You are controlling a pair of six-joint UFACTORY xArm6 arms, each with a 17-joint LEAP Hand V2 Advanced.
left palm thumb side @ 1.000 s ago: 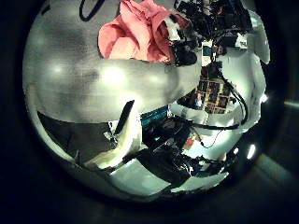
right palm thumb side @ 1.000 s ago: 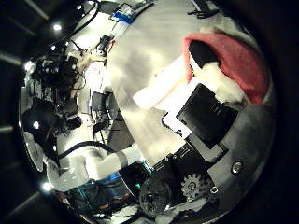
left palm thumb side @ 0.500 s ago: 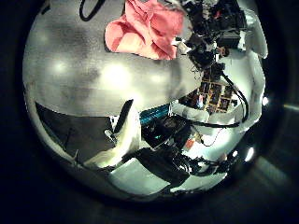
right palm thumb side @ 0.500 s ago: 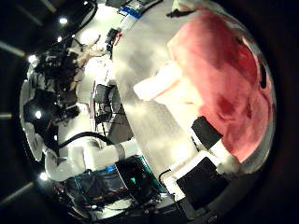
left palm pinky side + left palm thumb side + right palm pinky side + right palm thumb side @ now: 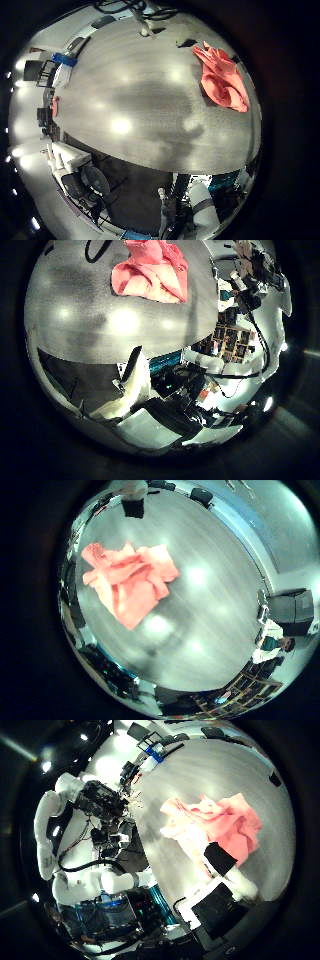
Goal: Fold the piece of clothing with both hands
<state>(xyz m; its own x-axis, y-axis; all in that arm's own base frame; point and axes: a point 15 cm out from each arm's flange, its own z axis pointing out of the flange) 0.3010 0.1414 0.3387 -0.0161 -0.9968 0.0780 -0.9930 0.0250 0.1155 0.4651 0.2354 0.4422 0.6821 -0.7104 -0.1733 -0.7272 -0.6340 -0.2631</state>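
A pink piece of clothing (image 5: 128, 578) lies crumpled in a loose heap on the grey table (image 5: 205, 600), and no hand touches it. From the left hand's palm views the clothing (image 5: 222, 78) (image 5: 150, 268) lies some way off, near a table edge. My left hand (image 5: 135, 385) shows one pale finger hanging relaxed over bare table (image 5: 100, 320), holding nothing. My right hand (image 5: 228, 872) hovers above the clothing (image 5: 220, 822) with its fingers loose and nothing between them.
Beyond the table edges stand chairs (image 5: 135, 500) and shelves with boxes (image 5: 225, 340). A small blue and white item (image 5: 65, 60) lies at the far table edge. Bare table (image 5: 130, 105) stretches wide beside the clothing.
The right hand has let go of the clothing and lifted well away from it, leaving it in a heap on the table. The left hand has barely moved.
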